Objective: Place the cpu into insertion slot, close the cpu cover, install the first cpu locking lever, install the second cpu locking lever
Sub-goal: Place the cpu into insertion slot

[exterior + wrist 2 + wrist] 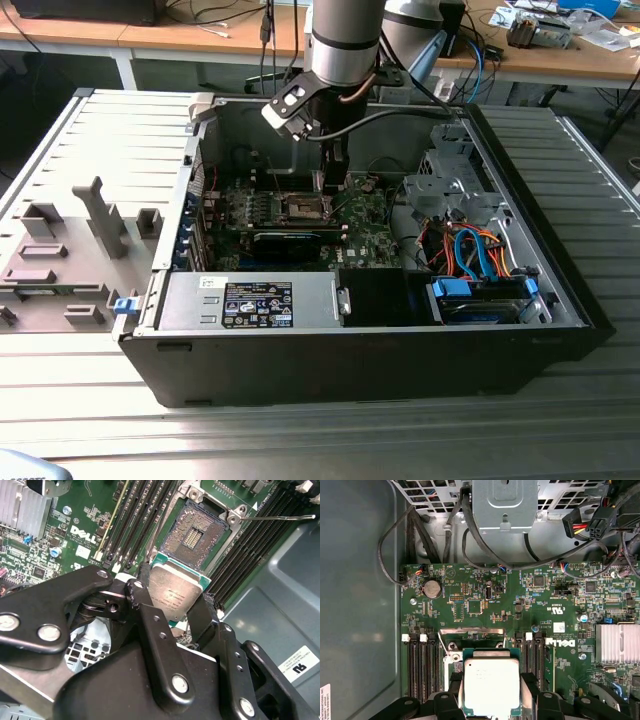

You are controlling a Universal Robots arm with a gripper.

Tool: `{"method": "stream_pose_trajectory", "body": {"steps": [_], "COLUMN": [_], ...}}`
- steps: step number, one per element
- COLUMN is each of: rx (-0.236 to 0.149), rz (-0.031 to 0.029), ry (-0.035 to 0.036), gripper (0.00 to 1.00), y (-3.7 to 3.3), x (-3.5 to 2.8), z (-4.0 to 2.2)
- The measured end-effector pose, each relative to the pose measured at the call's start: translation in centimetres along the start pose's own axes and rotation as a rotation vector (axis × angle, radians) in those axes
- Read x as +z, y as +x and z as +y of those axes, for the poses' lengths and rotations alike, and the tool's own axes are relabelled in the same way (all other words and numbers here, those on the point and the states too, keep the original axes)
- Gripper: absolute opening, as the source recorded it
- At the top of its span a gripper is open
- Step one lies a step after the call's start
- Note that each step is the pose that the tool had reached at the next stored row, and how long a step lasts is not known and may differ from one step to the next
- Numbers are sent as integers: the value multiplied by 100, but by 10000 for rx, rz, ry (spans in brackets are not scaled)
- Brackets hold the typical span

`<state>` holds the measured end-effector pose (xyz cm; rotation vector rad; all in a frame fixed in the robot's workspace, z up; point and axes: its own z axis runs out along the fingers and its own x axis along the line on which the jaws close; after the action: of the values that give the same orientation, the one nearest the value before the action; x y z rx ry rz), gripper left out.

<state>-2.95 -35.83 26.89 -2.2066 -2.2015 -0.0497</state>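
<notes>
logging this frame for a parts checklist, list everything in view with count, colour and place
computer case: one, black, open on the ribbed metal table
motherboard: one, green, inside the case
insertion slot: one, dark centre, metal rim, uncovered, on the motherboard
cpu: one, silvery-grey, held over the motherboard, not in the slot
memory slots: several, black, flanking the insertion slot
coin battery: one, silver, on the motherboard
power supply: one, silver, inside the case
cables: several, orange and blue, case's end at the exterior view's right
fixture tray: one, grey, table, the exterior view's left
arm: one, grey, reaching into the case
gripper: one, black, shut on the cpu
</notes>
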Motion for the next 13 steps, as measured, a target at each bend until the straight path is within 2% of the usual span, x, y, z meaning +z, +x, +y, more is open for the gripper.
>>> {"method": "stream_pose_trajectory", "body": {"steps": [13], "rx": [0], "rz": [0], "ry": [1], "gripper": [55], "y": [-1], "x": [22], "z": [0]}}
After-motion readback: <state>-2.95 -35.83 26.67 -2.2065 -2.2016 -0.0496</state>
